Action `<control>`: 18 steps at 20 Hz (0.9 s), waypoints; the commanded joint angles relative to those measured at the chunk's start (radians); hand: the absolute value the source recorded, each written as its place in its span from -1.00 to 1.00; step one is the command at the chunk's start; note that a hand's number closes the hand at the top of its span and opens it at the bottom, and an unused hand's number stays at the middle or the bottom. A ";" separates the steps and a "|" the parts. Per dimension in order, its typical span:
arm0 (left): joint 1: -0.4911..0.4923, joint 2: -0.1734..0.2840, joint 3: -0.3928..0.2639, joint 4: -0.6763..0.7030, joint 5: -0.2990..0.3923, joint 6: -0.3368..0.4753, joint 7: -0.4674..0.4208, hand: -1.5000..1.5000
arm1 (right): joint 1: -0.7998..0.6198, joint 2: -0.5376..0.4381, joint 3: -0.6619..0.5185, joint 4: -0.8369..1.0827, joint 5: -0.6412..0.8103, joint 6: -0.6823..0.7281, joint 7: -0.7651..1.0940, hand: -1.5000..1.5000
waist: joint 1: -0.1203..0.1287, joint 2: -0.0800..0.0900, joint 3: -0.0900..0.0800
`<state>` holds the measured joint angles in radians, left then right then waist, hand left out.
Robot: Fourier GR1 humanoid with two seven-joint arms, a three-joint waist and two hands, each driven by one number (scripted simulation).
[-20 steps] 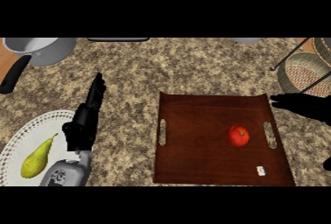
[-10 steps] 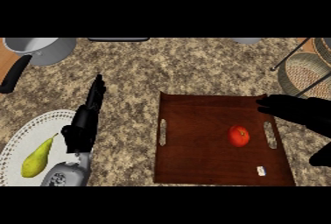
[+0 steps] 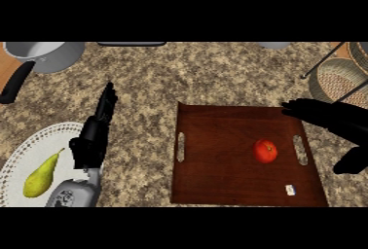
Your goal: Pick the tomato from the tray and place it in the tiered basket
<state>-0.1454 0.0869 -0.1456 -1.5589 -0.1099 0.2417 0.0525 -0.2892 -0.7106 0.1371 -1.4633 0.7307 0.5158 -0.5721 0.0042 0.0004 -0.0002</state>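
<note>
The tomato point(image 3: 266, 151) is lying on the tray point(image 3: 223, 170), left of and below the right hand point(image 3: 330, 119), which is hovering unclenched, grasping nothing.

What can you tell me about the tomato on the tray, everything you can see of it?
The tomato is small, round and red-orange with a smooth, slightly shiny skin. It sits whole on the dark brown wooden tray, right of the middle, close to the tray's right handle slot. Only the tray touches it. The right hand is open, above and to its right, not touching it.
</note>
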 commanded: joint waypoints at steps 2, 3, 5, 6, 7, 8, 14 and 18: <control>0.051 0.011 0.003 -0.068 0.009 -0.034 0.019 0.00 | 0.002 0.040 0.013 0.107 0.053 -0.004 -0.062 -1.00 | 0.002 0.000 0.000; -0.022 -0.013 0.014 0.012 -0.021 0.002 0.001 0.00 | -0.016 0.052 0.037 0.125 0.071 0.003 -0.058 -1.00 | 0.000 0.001 0.000; 0.040 -0.034 -0.004 -0.012 -0.011 -0.008 -0.027 0.00 | -0.010 0.035 0.001 0.112 0.057 0.037 -0.075 -1.00 | -0.002 0.000 0.000; 0.003 -0.019 0.018 -0.013 -0.010 -0.018 -0.003 0.00 | -0.017 0.027 -0.007 0.103 0.054 0.055 -0.090 -1.00 | -0.003 0.000 0.000; -0.028 0.001 0.027 -0.040 0.013 -0.046 0.072 0.00 | -0.030 0.090 0.050 0.186 0.100 -0.033 -0.087 -1.00 | 0.003 0.001 0.001; -0.013 -0.032 0.025 0.049 -0.019 -0.016 -0.043 0.00 | -0.029 0.071 0.013 0.142 0.096 0.001 -0.094 -1.00 | -0.003 0.000 0.000; 0.005 0.018 0.078 0.006 0.013 -0.074 -0.011 0.00 | -0.035 0.119 0.026 0.198 0.116 -0.034 -0.134 -1.00 | -0.001 0.000 0.000; 0.002 -0.029 0.047 0.011 -0.029 -0.031 -0.013 0.00 | -0.020 0.105 0.029 0.157 0.113 0.023 -0.129 -1.00 | -0.003 0.000 0.000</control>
<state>-0.1431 0.0789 -0.0962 -1.5702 -0.1224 0.1978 0.0614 -0.3161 -0.6022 0.1723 -1.3163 0.8343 0.4839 -0.6398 0.0023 0.0001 -0.0001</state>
